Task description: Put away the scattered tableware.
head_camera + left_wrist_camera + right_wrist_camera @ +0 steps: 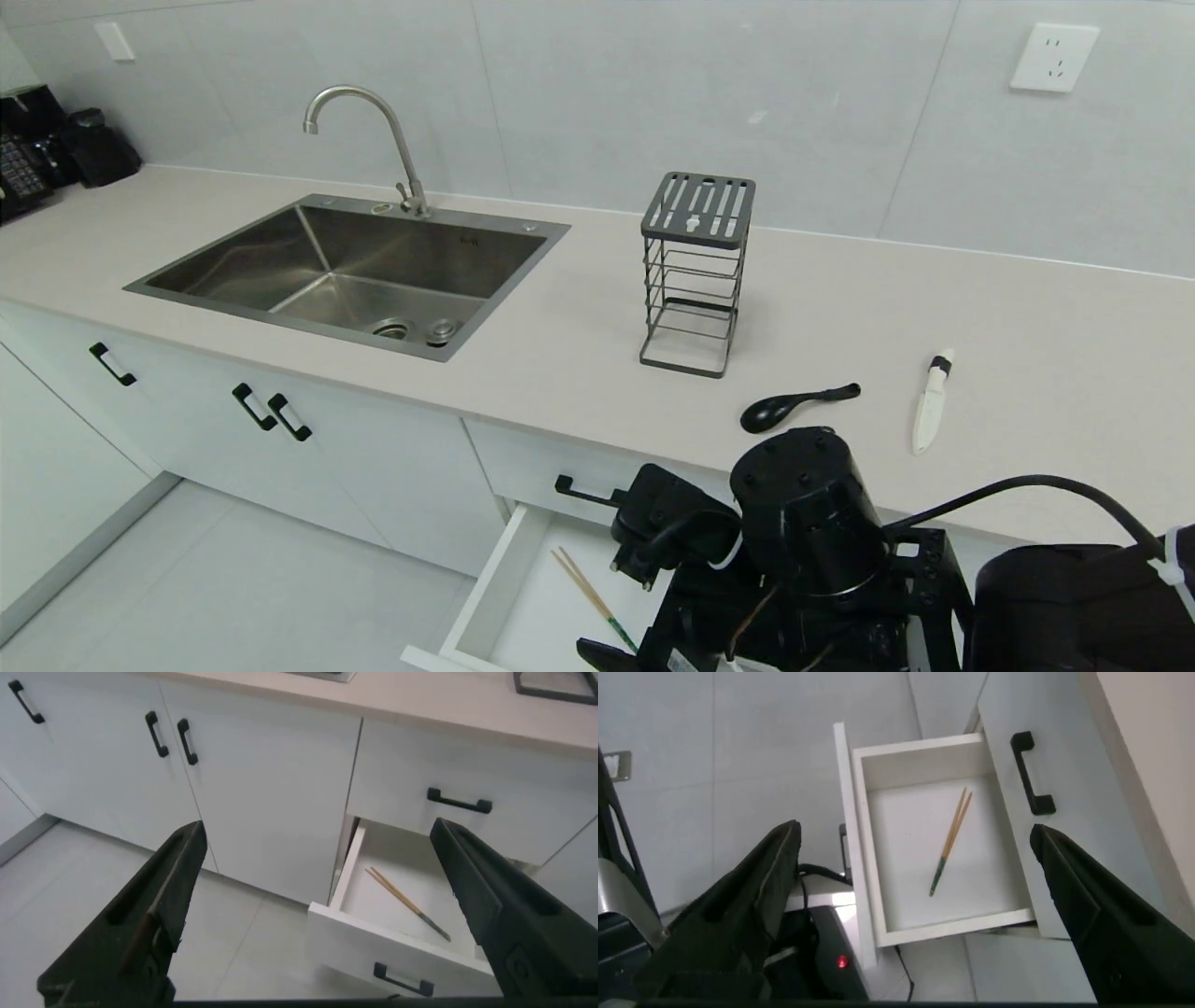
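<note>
Slim tan chopsticks (951,840) are lying in white drawer (860,859); glossy black spoon (794,407), white knife (931,413) are resting on matte tabletop (560,355). Left gripper (313,833), right gripper (915,831): jaws gaping wide, empty.

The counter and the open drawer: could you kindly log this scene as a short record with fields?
storage: drawer pulled open below the counter
in storage: chopsticks, one pair
not yet stored: spoon and knife, lying apart on the counter
nearby: wire rack, upright, behind the spoon
left gripper: open, holding nothing
right gripper: open, holding nothing, above the drawer
</note>
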`<state>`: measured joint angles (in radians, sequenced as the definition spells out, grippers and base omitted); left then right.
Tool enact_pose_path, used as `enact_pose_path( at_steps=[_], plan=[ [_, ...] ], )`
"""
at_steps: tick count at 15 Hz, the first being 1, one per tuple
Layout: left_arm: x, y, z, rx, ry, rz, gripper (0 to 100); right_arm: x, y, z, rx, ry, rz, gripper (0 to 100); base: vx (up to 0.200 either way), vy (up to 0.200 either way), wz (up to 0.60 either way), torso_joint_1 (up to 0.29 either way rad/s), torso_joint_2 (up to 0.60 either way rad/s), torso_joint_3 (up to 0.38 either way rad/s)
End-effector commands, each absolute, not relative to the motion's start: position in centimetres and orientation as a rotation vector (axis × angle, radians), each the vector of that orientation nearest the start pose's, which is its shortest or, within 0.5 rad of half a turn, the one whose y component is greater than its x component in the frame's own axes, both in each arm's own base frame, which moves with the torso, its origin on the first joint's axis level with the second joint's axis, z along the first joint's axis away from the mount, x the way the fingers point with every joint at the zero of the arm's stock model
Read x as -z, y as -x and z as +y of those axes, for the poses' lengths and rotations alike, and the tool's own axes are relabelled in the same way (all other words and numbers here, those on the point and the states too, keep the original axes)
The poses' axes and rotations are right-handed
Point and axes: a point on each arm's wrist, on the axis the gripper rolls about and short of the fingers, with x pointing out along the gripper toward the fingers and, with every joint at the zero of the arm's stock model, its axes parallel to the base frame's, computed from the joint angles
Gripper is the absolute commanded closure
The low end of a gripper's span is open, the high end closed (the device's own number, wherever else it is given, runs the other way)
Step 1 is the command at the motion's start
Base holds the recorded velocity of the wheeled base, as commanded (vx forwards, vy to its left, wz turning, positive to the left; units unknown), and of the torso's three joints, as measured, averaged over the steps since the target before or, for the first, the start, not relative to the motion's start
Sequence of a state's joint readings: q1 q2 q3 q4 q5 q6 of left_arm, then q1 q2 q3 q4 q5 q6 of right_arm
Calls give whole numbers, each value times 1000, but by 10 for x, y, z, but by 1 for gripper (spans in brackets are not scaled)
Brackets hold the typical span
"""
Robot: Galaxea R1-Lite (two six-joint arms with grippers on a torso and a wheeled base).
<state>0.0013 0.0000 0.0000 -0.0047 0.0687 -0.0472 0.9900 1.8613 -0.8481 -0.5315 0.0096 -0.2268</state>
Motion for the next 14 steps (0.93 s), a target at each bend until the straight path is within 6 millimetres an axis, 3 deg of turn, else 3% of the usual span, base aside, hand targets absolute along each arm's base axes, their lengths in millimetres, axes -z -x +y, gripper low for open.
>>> enact_pose_path(
  at_steps=[1, 4, 8, 11, 14],
  plan=[
    [-76, 23, 2, -70, 48, -6, 0, -131, -192, 285, -1056, 430, 335, 0, 0, 0, 0, 315, -574, -281],
    [-76, 23, 2, -70, 48, -6, 0, -125, -200, 284, -1145, 402, 365, 0, 0, 0, 0, 302, -601, -289],
    [-76, 23, 2, -70, 48, -6, 0, -120, -208, 275, -1122, 400, 426, 0, 0, 0, 0, 218, -425, -206],
    [-76, 23, 2, -70, 48, -6, 0, -127, -230, 246, -995, 364, 433, 0, 0, 0, 0, 12, -24, -11],
    [-76, 23, 2, -70, 49, -6, 0, -119, -229, 193, -849, 354, 446, 0, 0, 0, 0, 0, 0, 0]
  ],
)
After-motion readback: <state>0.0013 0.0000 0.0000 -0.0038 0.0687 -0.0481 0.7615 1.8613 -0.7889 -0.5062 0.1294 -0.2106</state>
